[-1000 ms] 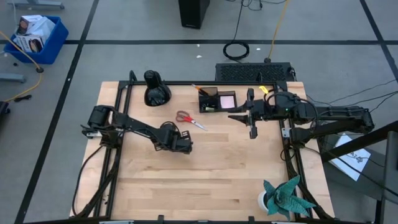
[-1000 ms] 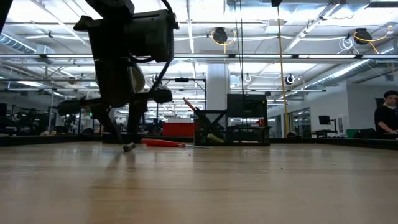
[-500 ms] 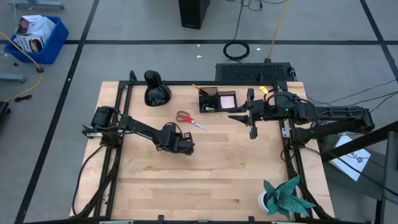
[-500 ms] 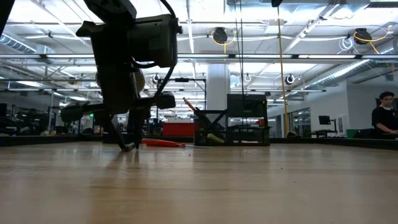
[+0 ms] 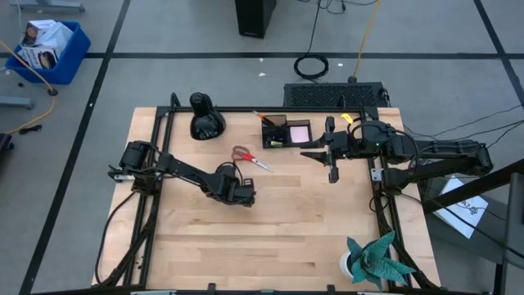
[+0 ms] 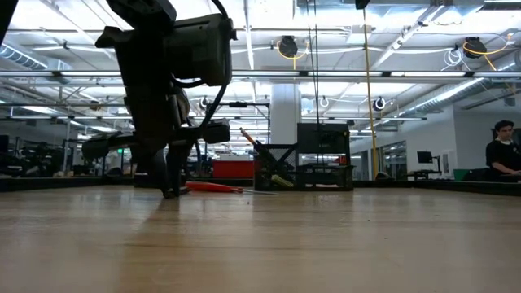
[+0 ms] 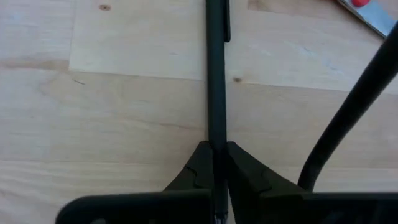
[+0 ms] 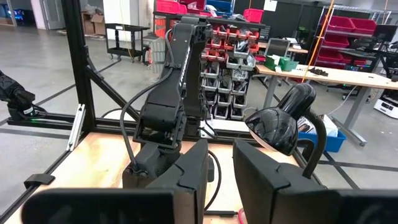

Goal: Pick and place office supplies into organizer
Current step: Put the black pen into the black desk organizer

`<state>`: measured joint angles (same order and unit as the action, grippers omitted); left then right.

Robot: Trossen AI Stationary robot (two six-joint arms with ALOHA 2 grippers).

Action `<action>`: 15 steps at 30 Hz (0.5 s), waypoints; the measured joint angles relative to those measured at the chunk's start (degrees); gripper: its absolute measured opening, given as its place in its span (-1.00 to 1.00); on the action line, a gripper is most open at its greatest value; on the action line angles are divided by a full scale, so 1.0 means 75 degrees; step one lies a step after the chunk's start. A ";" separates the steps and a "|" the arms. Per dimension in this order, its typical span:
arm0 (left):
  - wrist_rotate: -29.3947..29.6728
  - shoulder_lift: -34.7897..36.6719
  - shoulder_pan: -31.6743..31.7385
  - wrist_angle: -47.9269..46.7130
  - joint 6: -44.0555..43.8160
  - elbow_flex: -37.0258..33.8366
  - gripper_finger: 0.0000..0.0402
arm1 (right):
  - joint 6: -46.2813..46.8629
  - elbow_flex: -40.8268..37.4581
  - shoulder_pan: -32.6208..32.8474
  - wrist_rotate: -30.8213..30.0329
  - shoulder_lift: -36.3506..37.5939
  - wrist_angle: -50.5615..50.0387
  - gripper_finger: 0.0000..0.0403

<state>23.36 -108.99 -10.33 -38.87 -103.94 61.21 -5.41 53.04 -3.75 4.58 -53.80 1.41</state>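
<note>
Left gripper (image 7: 214, 163) pinched onto a thin black pen (image 7: 216, 74) lying on the table (image 5: 286, 221); right gripper (image 8: 221, 171) hovering, narrowly parted.

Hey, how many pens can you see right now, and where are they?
1 for sure: a thin black pen lying on the table, clamped between the left gripper's fingers. The organizer holds some slim items that may include more pens, too small to tell.

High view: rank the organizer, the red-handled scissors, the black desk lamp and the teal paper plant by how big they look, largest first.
1. teal paper plant
2. organizer and black desk lamp: about alike, so not ranked against each other
3. red-handled scissors, clearly the smallest
</note>
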 joint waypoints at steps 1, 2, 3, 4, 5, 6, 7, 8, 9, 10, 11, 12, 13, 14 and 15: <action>0.0005 -0.0002 -0.0016 0.0000 -0.0013 0.0000 -0.92 | 0.0000 0.0000 0.0000 0.0000 0.0000 0.0000 -0.65; 0.0005 -0.0006 -0.0037 0.0002 -0.0037 -0.0002 -0.90 | 0.0000 0.0000 0.0000 0.0000 0.0000 0.0000 -0.65; 0.0007 -0.0007 -0.0053 0.0009 -0.0087 -0.0003 -0.87 | 0.0000 0.0000 0.0000 -0.0002 0.0000 0.0000 -0.65; 0.0020 -0.0005 -0.0085 0.0034 -0.0141 -0.0007 -0.85 | 0.0001 0.0000 0.0000 0.0000 0.0000 0.0000 -0.65; 0.0067 0.0039 -0.0125 0.0091 -0.0154 -0.0015 -0.83 | 0.0000 0.0000 0.0000 -0.0002 0.0000 0.0000 -0.65; 0.0148 0.0102 -0.0175 0.0186 -0.0146 -0.0018 -0.83 | 0.0002 0.0000 0.0000 -0.0002 0.0000 0.0000 -0.65; 0.0199 0.0153 -0.0223 0.0335 -0.0115 -0.0021 -0.84 | 0.0003 0.0000 0.0000 -0.0003 0.0000 0.0000 -0.65; 0.0210 0.0182 -0.0270 0.0514 -0.0087 -0.0021 -0.86 | 0.0003 0.0000 0.0000 -0.0012 0.0000 0.0000 -0.65; 0.0255 0.0211 -0.0299 0.0613 -0.0064 -0.0021 -0.88 | 0.0003 0.0000 0.0000 -0.0034 0.0000 0.0000 -0.65; 0.0309 0.0267 -0.0336 0.0632 -0.0054 -0.0030 -0.91 | 0.0003 0.0000 0.0000 -0.0048 -0.0003 0.0000 -0.65; 0.0334 0.0319 -0.0362 0.0624 -0.0004 -0.0038 -0.94 | 0.0003 0.0000 0.0000 -0.0051 -0.0003 0.0000 -0.65; 0.0401 0.0352 -0.0377 0.0700 0.0098 -0.0038 -0.96 | 0.0003 0.0000 0.0000 -0.0055 -0.0010 0.0004 -0.65; 0.0458 0.0363 -0.0398 0.0827 0.0153 -0.0027 -0.96 | 0.0003 -0.0007 0.0000 -0.0057 -0.0023 0.0025 -0.65; 0.0486 0.0358 -0.0418 0.0914 0.0186 -0.0021 -0.95 | 0.0003 -0.0043 0.0000 -0.0058 -0.0027 0.0069 -0.65; 0.0516 0.0353 -0.0446 0.0950 0.0187 -0.0023 -0.93 | 0.0006 -0.0103 0.0000 -0.0059 -0.0026 0.0079 -0.65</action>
<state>27.23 -106.34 -13.67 -31.75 -102.54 61.04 -5.36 52.26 -3.75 4.14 -54.00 2.00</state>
